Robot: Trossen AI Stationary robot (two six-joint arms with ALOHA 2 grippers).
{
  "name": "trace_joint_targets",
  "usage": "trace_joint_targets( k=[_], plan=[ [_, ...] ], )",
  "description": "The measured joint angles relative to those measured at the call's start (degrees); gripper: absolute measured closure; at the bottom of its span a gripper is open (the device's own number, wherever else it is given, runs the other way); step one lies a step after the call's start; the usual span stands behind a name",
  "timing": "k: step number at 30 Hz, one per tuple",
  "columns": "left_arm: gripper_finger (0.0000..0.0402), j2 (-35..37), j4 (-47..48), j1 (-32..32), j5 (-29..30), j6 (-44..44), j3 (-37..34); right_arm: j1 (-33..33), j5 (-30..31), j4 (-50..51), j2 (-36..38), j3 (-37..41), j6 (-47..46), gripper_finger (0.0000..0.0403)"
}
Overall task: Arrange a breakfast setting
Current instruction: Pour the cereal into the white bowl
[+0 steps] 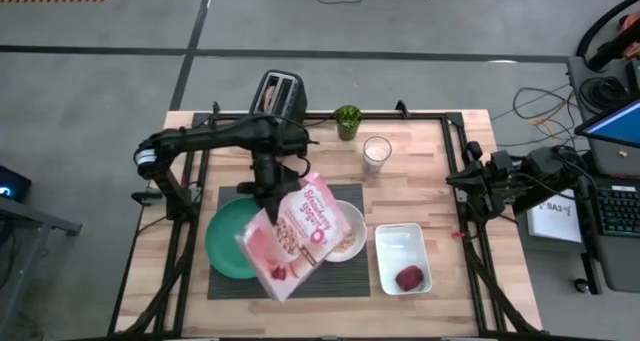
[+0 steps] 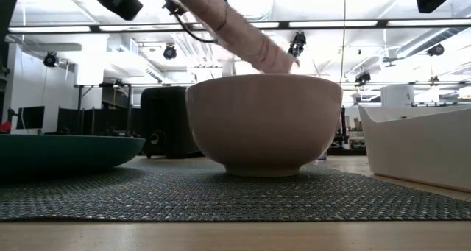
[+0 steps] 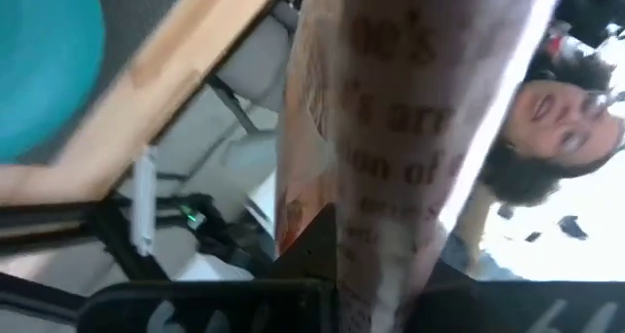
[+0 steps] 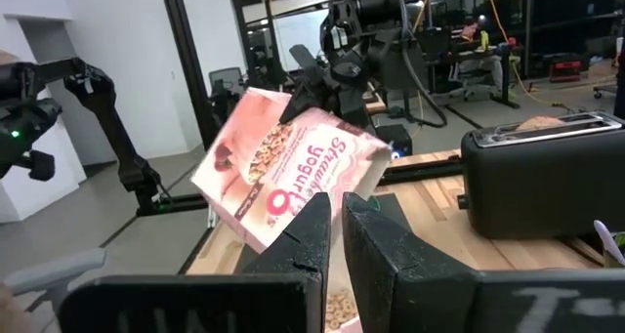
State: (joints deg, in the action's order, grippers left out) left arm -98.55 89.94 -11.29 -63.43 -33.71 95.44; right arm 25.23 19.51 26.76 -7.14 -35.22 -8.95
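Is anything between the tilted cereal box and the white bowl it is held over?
Nothing visible. The left gripper holds the pink cereal box tilted above the white bowl, its opening just over the rim, with only air between.

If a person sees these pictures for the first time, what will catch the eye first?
The pink cereal box, held tilted by the left gripper above the white bowl and green plate on the placemat. Next, the black toaster at the table's far edge, and the right gripper waiting at the right side.
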Motion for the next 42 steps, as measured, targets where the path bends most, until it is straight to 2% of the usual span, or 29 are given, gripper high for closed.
trace_joint_targets(
  k=[3,5,8,13,18,21,30,35,42],
  plan=[
    [0.0402,0.2,0.0,0.0,1.3,-4.2,0.0,0.0,0.0,0.0,0.0,0.0,0.0,0.0380],
    [0.0402,-0.3,-0.7,0.1,1.0,-3.9,0.7,0.0,0.0,0.0,0.0,0.0,0.0,0.0380],
    [0.0402,0.1,-0.3,0.9,3.8,3.2,2.3,0.0,0.0,0.0,0.0,0.0,0.0,0.0380],
    [0.0402,0.7,0.0,1.7,12.8,11.2,4.2,0.0,0.0,-0.1,0.0,0.0,0.0,0.0380],
    [0.0402,1.7,0.1,2.3,15.7,16.4,4.3,0.0,0.4,-1.4,0.0,0.0,0.8,0.0380],
    [0.0402,2.3,0.0,2.3,17.2,19.4,4.3,0.0,2.2,-2.0,0.0,0.0,1.5,0.0380],
    [0.0402,7.8,-1.7,2.3,32.0,29.8,4.3,0.0,10.2,-3.0,-0.1,1.2,0.0,0.0380],
    [0.0402,10.4,-5.5,2.2,32.7,32.6,4.3,0.0,10.6,-6.3,-0.1,1.3,1.5,0.0380],
    [0.0402,11.5,-7.4,2.5,32.8,31.2,4.3,0.0,10.6,-7.8,-0.1,1.3,4.6,0.0380]
  ],
)
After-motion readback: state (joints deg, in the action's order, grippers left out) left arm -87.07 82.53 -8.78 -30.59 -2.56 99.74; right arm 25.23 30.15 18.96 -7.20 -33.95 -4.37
